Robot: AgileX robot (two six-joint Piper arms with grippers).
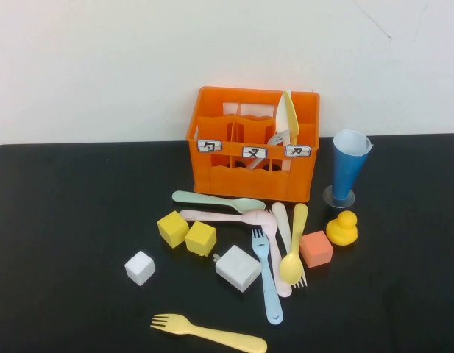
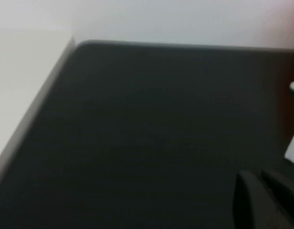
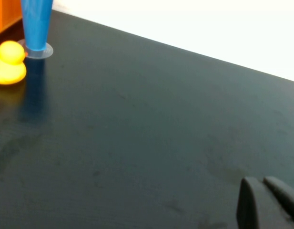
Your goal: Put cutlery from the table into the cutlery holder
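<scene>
While both grippers, left (image 2: 266,200), right (image 3: 268,202), hover over bare table (image 1: 65,220) margins, fingers shut and empty, cutlery holder (image 1: 252,147) at rear edge.

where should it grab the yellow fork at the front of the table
Grip the yellow fork mid-handle, from straight above, fingers across its width. It lies flat and alone on the table, tines toward the robot's left. Left gripper and right gripper sit at their wrist views' edges, over bare table.
</scene>
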